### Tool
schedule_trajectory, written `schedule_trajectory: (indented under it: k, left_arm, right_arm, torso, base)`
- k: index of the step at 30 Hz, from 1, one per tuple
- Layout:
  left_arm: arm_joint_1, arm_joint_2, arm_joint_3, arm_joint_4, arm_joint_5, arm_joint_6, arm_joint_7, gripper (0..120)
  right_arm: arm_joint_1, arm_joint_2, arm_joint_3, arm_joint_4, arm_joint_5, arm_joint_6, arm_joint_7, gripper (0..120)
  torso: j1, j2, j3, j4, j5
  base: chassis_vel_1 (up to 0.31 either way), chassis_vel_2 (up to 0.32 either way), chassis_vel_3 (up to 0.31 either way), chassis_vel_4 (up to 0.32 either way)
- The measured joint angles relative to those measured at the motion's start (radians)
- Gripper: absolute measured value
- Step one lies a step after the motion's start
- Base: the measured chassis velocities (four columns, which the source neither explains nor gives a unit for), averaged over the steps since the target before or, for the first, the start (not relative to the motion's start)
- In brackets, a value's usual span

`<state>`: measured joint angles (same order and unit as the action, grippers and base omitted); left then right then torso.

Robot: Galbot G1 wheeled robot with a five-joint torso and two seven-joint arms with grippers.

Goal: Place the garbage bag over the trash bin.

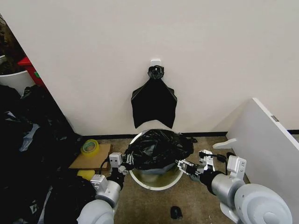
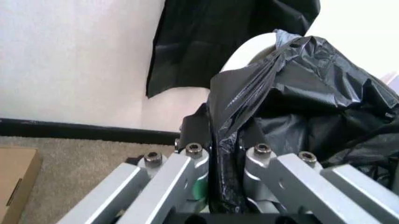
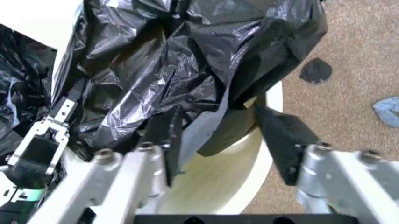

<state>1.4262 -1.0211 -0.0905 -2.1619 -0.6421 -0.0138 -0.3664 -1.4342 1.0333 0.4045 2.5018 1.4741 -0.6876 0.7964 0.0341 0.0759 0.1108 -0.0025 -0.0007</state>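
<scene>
Garbage bag bunched on trash bin, thin, slick, prob v. light; left gripper pinching its left edge, right gripper open at right edge — grab hem.

tape roll on cardboard | black garbage bag on wall
</scene>
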Motion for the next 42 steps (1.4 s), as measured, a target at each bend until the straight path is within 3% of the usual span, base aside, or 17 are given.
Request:
schedule_trajectory:
  k: [12,34,42]
  left_arm:
    - [-0.004,-0.011,-0.004,0.004,-0.009,-0.008,-0.002,4]
    - [-0.034,-0.050,-0.032,-0.005,-0.202,0.008,-0.068,4]
    - [-0.035,-0.062,-0.026,-0.026,-0.254,0.021,-0.102,4]
  right_arm:
    - [-0.021,0.009,0.001,-0.001,-0.007,0.005,0.000,1]
    - [-0.221,0.039,0.022,-0.002,-0.036,-0.028,0.024,0]
    - [-0.246,0.048,-0.048,-0.002,-0.119,-0.043,-0.168,0]
  torso:
    - [0.000,0.000,0.000,0.0000,0.0001]
    - [0.000,0.000,0.000,0.0000,0.0000]
    - [0.000,0.000,0.000,0.0000,0.0000]
  base:
    - [0.000,0.000,0.000,0.000]
    - [0.000,0.000,0.000,0.000]
    - [0.000,0.000,0.000,0.000]
